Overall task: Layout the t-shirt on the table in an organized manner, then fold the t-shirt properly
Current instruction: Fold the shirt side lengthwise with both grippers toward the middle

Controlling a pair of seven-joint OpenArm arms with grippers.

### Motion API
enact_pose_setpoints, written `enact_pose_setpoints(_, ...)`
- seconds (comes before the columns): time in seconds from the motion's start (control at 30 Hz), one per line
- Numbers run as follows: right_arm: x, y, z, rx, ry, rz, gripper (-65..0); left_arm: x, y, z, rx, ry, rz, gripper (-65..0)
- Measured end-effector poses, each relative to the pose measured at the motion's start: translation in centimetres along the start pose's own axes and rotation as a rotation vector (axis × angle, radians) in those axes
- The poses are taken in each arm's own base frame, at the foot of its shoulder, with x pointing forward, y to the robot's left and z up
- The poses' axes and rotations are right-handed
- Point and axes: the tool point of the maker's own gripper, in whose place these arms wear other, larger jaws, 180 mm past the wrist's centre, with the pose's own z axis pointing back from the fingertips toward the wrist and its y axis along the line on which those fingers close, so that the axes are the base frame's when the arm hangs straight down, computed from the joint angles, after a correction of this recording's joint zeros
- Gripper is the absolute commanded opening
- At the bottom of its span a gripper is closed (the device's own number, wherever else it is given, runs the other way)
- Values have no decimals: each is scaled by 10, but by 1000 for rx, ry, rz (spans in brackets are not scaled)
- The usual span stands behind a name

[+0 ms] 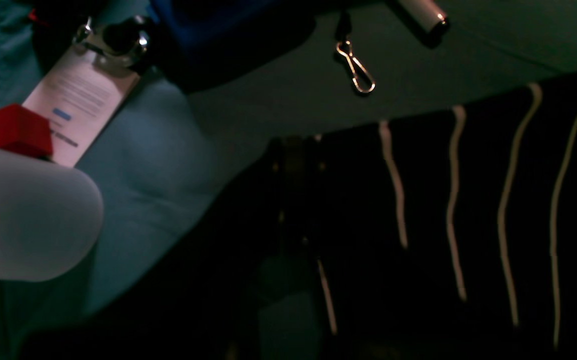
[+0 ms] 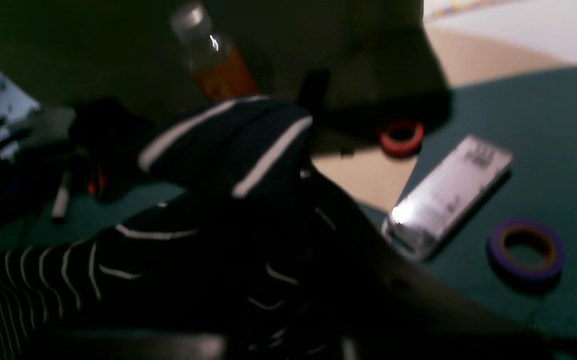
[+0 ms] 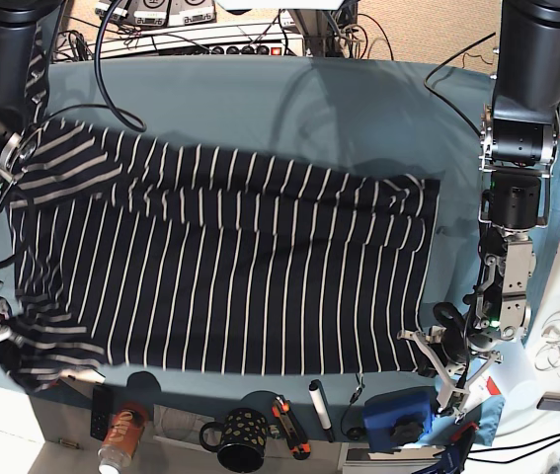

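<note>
Teal desk (image 3: pixel 260 109) carries the shirt (image 3: pixel 240 267); both tools, left (image 3: pixel 436 346) and right (image 3: pixel 3 341), pinch its corners shut, so uneven pulling could skew it.

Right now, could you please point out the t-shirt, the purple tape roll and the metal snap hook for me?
t-shirt (image 3: pixel 230 267): base view, middle of the striped body.
purple tape roll (image 2: pixel 498 256): right wrist view, its left rim.
metal snap hook (image 1: pixel 356 70): left wrist view, the clip's shank.
</note>
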Motion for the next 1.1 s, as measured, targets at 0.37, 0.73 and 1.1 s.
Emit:
enact_pose_setpoints(0.37, -12, 0, 2, 4, 102, -22, -650, -14, -25, 9, -178, 103, 79, -650)
enact_pose_setpoints(0.73, -42, -4, 31, 91, 188, -229, -650, 1, -43, 62, -493, 181, 317, -650)
enact_pose_setpoints(1.1, -59, 16, 67, 215, 313, -203, -650, -17, -61, 87, -540, 189, 257, -650)
